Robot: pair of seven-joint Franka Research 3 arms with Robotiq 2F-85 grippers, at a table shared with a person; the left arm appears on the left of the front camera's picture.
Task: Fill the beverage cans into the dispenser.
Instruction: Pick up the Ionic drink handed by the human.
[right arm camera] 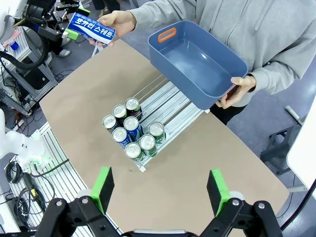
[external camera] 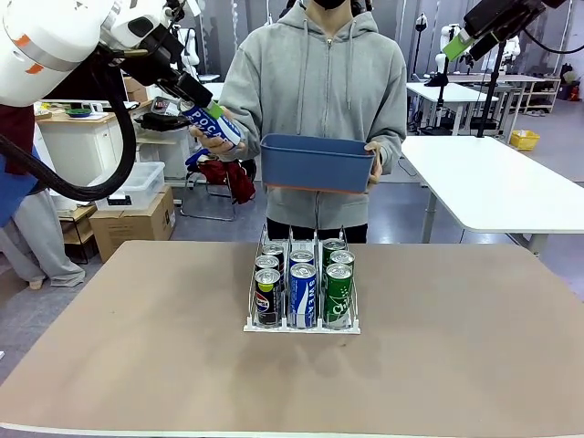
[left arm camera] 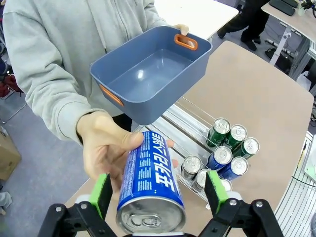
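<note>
The blue-and-white Pocari can point(left arm camera: 150, 182) is up in the air, well above the dispenser point(external camera: 301, 327) and off toward its far left corner, on the person's side. It is not free: the person's hand point(left arm camera: 106, 148) wraps its lower half and offers it up.

Its long axis runs nearly in line with our left gripper's fingers, slanting down toward the dispenser, with the silver pull-tab end facing our wrist and the base in the person's palm. Our left gripper point(left arm camera: 158, 195) stands fully open around that top end. The green pads point(left arm camera: 102, 192) flank the side wall, one on each side, with a gap showing on both, so we grip nothing yet. We judge that the coming move is a plain close across the can's width. The risk is the person's fingers, which lie just beyond the pads.

In the dispenser, eight cans point(external camera: 302, 292) stand upright: three black in the left lane, two blue in the middle, three green in the right. The middle lane looks like the place for this one, behind its two blue cans.

Above the dispenser's far edge the person's other hand point(external camera: 374, 164) holds an empty blue bin point(external camera: 315, 169).

Our right gripper point(right arm camera: 160, 190) hangs high over the dispenser's near right side, wide open and holding nothing, much farther from the can than the left.
</note>
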